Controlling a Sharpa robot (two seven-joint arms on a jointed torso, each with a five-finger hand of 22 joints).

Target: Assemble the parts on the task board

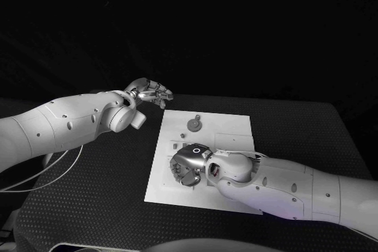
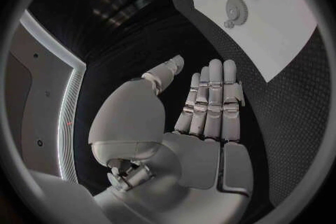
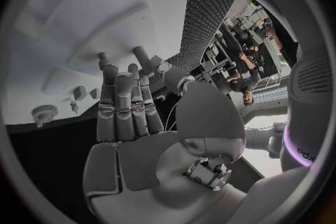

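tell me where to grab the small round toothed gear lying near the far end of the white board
Take the small round toothed gear by its toothed rim, coming straight down from above. It lies flat on the white task board with a small part right against its far edge, but fingers could likely close on opposite edges. The open left hand hovers nearest.

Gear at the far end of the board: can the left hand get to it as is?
Probably yes. The left hand hangs open just off the task board's far left corner, holding nothing, and the gear lies uncovered with nothing between them; the right hand works nearer the robot.
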